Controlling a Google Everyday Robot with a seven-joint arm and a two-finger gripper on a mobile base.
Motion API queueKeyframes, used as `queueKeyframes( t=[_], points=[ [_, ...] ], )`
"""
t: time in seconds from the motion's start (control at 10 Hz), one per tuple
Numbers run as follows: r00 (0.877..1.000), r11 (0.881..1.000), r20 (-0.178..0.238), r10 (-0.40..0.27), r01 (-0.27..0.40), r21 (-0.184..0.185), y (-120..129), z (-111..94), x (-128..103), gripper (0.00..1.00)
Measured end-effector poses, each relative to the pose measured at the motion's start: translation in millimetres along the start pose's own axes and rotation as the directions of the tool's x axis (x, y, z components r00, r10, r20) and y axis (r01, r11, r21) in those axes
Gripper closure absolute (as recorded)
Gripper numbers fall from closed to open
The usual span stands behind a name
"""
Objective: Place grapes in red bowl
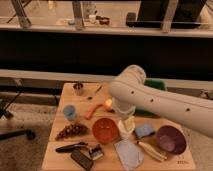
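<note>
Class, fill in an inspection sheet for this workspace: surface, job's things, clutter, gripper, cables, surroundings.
Surface: wooden table, crowded.
Job's things: grapes lie on the table beside the red bowl, not in it.
Clutter: carrot, blue cup, white cup, purple bowl, cloth, green tray.
Gripper: gripper high above the table, over the white cup.
Cables: nothing seen.
Surroundings: dark counter behind.
</note>
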Motion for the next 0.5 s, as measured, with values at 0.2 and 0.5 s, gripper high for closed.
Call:
queueKeyframes(
  t=[0.2, 0.5],
  points=[
    [1.0, 1.0, 0.004, -0.019, 0.019, -0.005, -8, 3, -11, 0.2],
    [1.0, 1.0, 0.023, -0.014, 0.014, -0.006, -18, 3, -14, 0.2]
  ],
)
